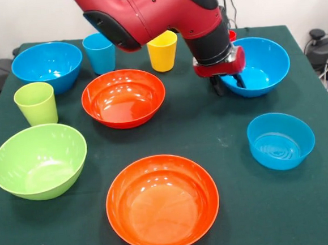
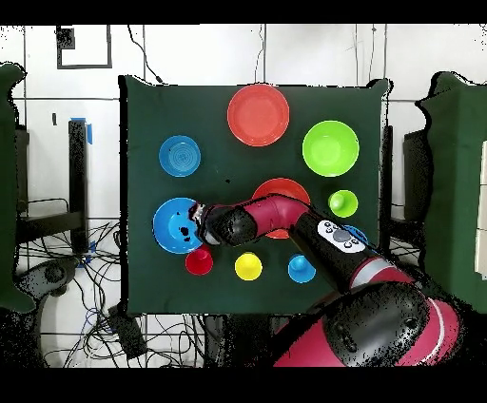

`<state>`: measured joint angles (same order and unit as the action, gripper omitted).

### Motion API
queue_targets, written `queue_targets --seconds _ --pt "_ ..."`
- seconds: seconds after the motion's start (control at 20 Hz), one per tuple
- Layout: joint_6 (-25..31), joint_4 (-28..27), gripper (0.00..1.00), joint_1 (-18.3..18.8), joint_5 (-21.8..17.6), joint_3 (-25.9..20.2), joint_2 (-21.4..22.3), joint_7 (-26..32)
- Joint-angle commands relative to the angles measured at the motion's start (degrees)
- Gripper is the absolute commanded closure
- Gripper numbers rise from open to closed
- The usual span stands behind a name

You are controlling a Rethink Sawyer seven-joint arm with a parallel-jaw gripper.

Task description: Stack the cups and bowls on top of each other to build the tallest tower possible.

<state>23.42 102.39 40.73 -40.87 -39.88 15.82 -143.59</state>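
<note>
My gripper [image 1: 229, 85] is down at the rim of a deep blue bowl [image 1: 259, 64] at the far right. It is open, one finger outside the wall and one inside. In the overhead view the gripper [image 2: 197, 217] is at that bowl's [image 2: 173, 226] edge. The red cup [image 1: 233, 35] is mostly hidden behind the arm. The yellow cup [image 1: 163, 50], blue cup [image 1: 100, 52], second deep blue bowl [image 1: 46, 65], green cup [image 1: 36, 103], green bowl [image 1: 39, 160], two orange bowls [image 1: 123, 97] [image 1: 162, 202] and small blue bowl [image 1: 281, 140] each stand alone.
Everything stands on a dark green cloth [image 1: 210, 130]. The arm [image 1: 161, 12] reaches across the far side above the cups. In the overhead view the arm [image 2: 314, 228] covers part of one orange bowl [image 2: 282, 190] and most of the second deep blue bowl.
</note>
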Motion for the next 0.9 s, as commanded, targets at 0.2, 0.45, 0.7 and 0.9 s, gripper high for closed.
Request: queue_targets --seconds 0.2,0.45,0.7,0.9 --pt "-4.50 -4.63 1.00 -4.45 -9.29 1.49 -0.91 9.32" --pt "-8.30 -4.13 1.00 -7.25 -11.56 4.47 1.05 5.50" --pt "-8.58 -4.76 1.00 -8.99 -10.79 6.18 2.26 3.24" --pt "-8.63 -5.99 1.00 -11.41 -9.47 9.62 5.37 -0.17"
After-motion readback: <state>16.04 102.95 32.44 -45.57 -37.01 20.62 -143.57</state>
